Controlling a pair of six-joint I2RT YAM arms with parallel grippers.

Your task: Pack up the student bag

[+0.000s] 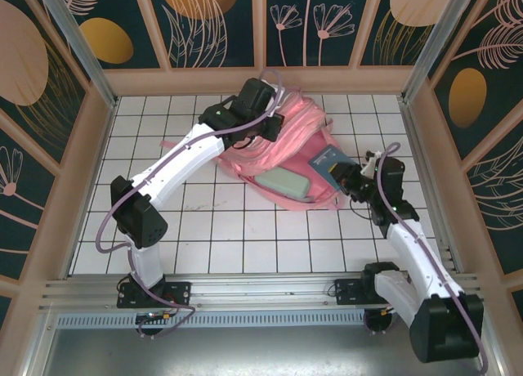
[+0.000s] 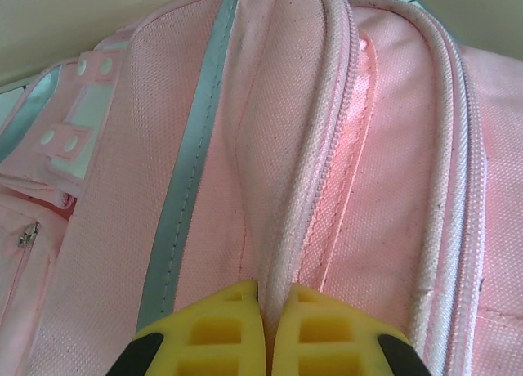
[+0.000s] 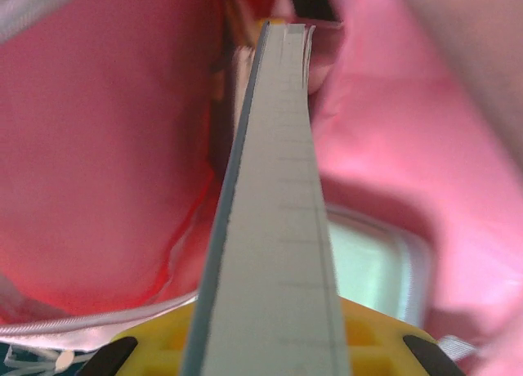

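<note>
The student bag (image 1: 304,131) lies at the back middle of the tiled table, pink with silvery stripes, its main compartment gaping toward the right. My left gripper (image 1: 272,124) is at its top and is shut on a piped zipper edge (image 2: 288,229) of the bag (image 2: 122,188), pinched between the yellow fingers (image 2: 221,327). A blue-covered book (image 1: 330,161) is held by my right gripper (image 1: 354,182), its far end inside the bag's mouth. In the right wrist view the book (image 3: 274,229) runs edge-on from the gripper (image 3: 270,355) into the pink interior (image 3: 106,147).
A mint green case (image 1: 283,182) rests in the bag's opening, seen pale beside the book (image 3: 372,270). Wooden walls enclose the table (image 1: 245,229) on three sides; the right wall stands close to my right arm. A pink strap (image 1: 176,143) trails left of the bag.
</note>
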